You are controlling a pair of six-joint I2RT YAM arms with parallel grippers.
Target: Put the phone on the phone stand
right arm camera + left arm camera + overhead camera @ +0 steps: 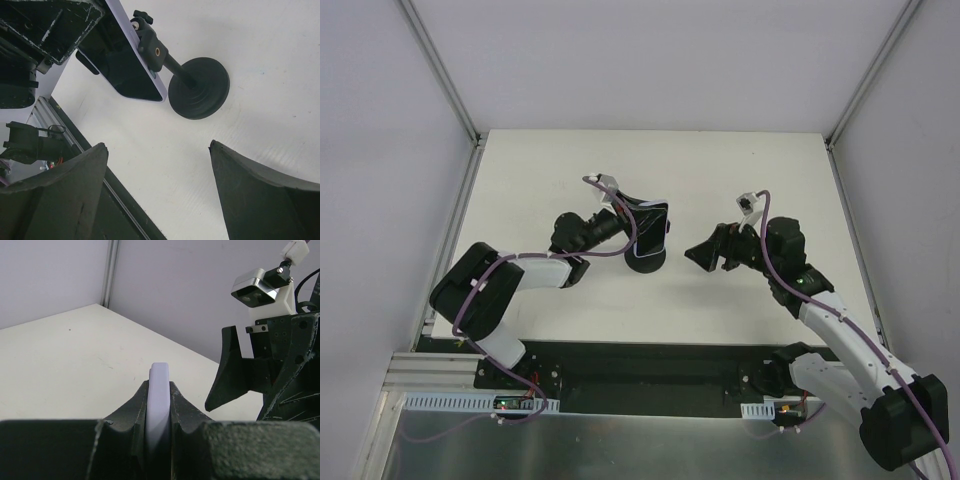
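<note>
White table (720, 180) bears it all. The left gripper (160, 390) is clamped on the phone (120, 60), holding it tilted against the clamp bracket (150, 45) of the phone stand (200, 87). The right gripper (157, 170) hangs nearby, spread wide and empty. Seating looks to be the step in hand. Next, the phone likely needs settling in the bracket, then a gentle release.

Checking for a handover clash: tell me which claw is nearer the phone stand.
Left. The left claw is shut on the phone right at the top of the phone stand; the right claw hangs open to the stand's right, apart from it.
</note>
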